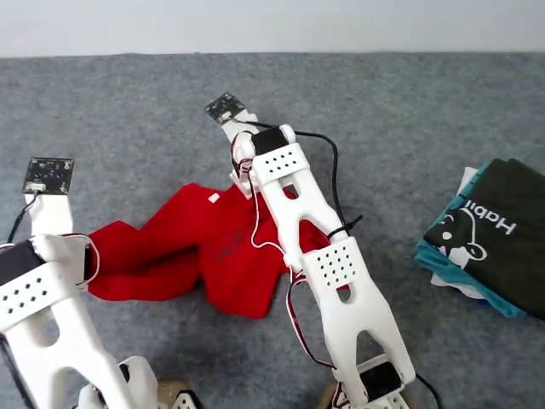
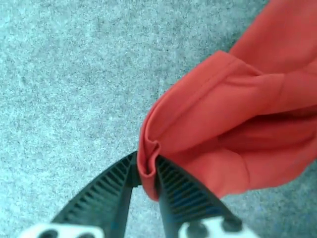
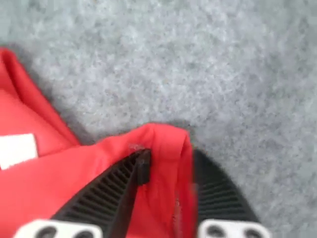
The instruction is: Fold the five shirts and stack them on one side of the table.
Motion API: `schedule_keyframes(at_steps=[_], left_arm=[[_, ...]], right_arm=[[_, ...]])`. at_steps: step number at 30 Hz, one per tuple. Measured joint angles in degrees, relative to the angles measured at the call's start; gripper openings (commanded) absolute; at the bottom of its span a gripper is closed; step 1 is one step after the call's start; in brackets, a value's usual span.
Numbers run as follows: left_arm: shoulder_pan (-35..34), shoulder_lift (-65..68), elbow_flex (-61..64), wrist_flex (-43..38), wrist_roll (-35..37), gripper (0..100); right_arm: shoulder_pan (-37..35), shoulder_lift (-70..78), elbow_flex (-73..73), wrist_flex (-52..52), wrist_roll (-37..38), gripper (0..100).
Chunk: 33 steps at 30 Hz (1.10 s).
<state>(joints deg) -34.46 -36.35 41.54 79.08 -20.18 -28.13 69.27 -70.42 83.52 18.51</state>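
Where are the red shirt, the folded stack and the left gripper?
red shirt (image 1: 200,247), high view, its middle.
folded stack (image 1: 511,243), high view, top shirt.
left gripper (image 2: 147,171), left wrist view, between fingertips.

Red shirt (image 1: 213,247) rumpled and unfolded, folded stack (image 1: 490,239) well apart

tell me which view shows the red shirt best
The high view: the crumpled red fabric shirt shows nearly whole on the grey table. The left wrist view gives one fold pinched in jaws; the right wrist view, an edge in jaws near its white label.
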Motion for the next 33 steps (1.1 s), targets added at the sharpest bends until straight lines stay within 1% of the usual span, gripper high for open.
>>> schedule_keyframes(at_steps=[2,6,14,17,23,25,28,33], left_arm=[[0.0,0.0,0.0,0.0,0.0,1],[0.0,0.0,0.0,0.0,0.0,1],[0.0,0.0,0.0,-0.7,0.0,1],[0.09,0.0,0.0,-1.58,0.0,1],[0.09,0.0,0.0,-2.11,0.0,1],[0.09,0.0,0.0,-2.11,0.0,1],[0.09,0.0,0.0,-2.11,0.0,1],[0.09,0.0,-0.88,-1.58,-0.26,1]], right_arm=[[0.0,0.0,-0.18,0.09,1.58,1.0],[-0.18,0.09,-2.37,1.49,2.29,1.0],[1.67,0.0,-14.07,13.27,2.64,0.9],[2.29,-2.37,-18.73,16.79,2.64,0.9],[2.9,-8.53,-20.84,16.97,2.64,0.9],[3.08,-11.69,-18.99,16.97,2.64,0.9],[3.34,-18.29,-12.04,17.05,2.64,0.9],[3.43,-32.62,7.65,17.05,2.64,0.9]])
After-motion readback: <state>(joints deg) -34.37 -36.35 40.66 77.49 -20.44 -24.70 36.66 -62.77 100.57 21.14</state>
